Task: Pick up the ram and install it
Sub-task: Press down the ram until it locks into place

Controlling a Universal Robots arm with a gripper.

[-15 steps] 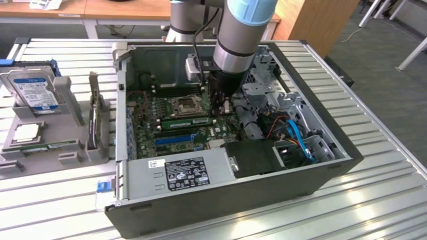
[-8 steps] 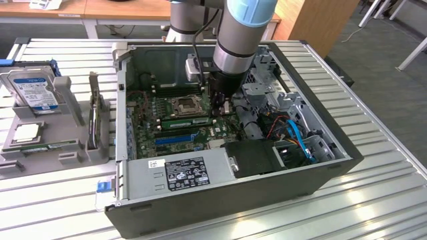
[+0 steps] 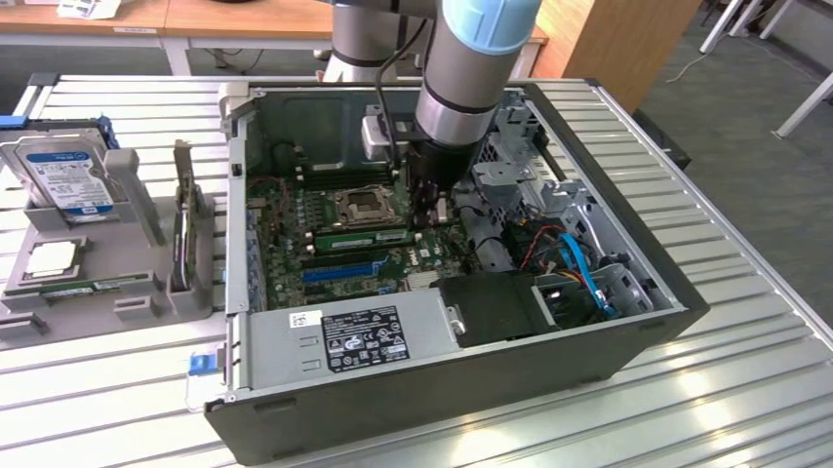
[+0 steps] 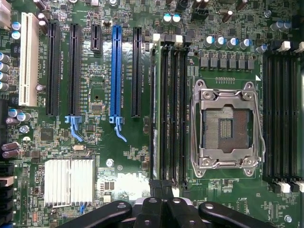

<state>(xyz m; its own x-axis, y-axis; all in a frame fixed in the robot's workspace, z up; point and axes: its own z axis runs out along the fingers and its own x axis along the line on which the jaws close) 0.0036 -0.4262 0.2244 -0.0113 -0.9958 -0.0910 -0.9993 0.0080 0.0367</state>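
Ram: a long, thin green circuit-board stick [image 3: 366, 237] is seen seated edge-up in a motherboard slot, just beside the silver CPU socket [image 3: 363, 206].
Ram axis: its length runs across the open black computer case [image 3: 612, 336], from the exterior view's left to its right, parallel to the blue expansion slot [image 3: 341, 270].
Wrist view: the ram [image 4: 155, 109] is seen as a thin green edge beside the black empty memory slots [image 4: 173, 109].
Gripper: the black pincer [image 3: 436, 207] is pressed together with nothing pinched, and is held at the ram's end toward the exterior view's right.
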